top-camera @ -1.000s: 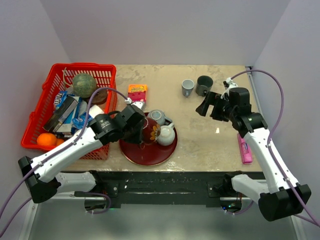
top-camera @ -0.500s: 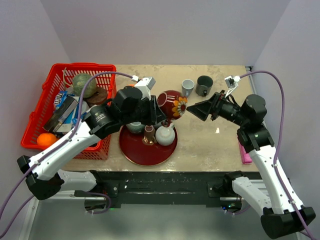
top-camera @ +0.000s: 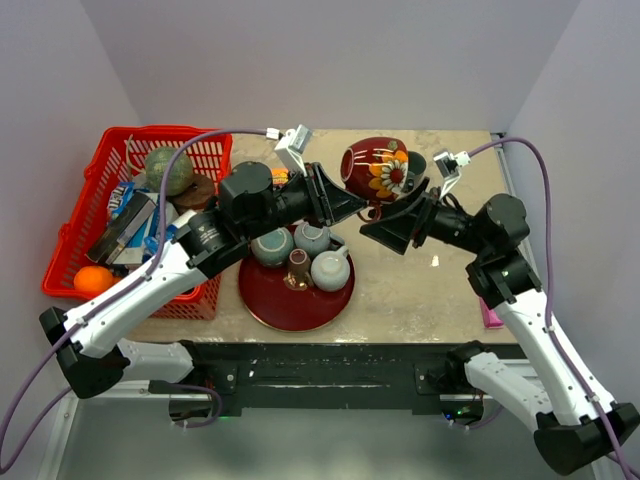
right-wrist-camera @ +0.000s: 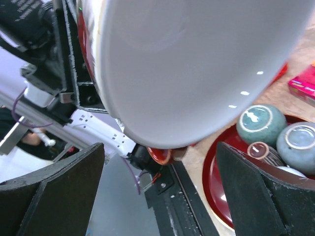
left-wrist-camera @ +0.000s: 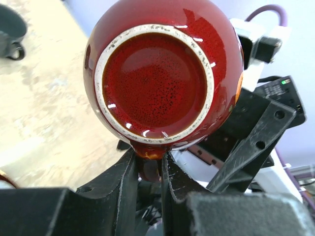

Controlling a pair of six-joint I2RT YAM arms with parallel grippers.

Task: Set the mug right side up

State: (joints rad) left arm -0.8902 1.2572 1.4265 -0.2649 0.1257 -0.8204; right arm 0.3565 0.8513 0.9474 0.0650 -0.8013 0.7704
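Observation:
The red mug (top-camera: pixel 375 168) with a flower pattern hangs in the air above the table, lying on its side. My left gripper (top-camera: pixel 350 203) is shut on its handle (left-wrist-camera: pixel 149 166). In the left wrist view the mug's glazed base (left-wrist-camera: pixel 155 83) faces the camera. My right gripper (top-camera: pixel 388 228) stands open just right of and below the mug. Its view is filled by the mug's white inside (right-wrist-camera: pixel 197 64), with one wide-apart finger (right-wrist-camera: pixel 54 191) on either side and not touching the mug.
Below the mug a round red plate (top-camera: pixel 265 298) carries a teapot (top-camera: pixel 330 270) and small cups (top-camera: pixel 272 246). A red basket (top-camera: pixel 75 230) full of items stands at the left. A dark mug (left-wrist-camera: pixel 10 24) sits at the back. A pink object (top-camera: pixel 490 312) lies by the right edge.
My left arm has lifted the red mug off the plate, carried it up and to the right, and turned it. The right arm has swung in towards it with open jaws.

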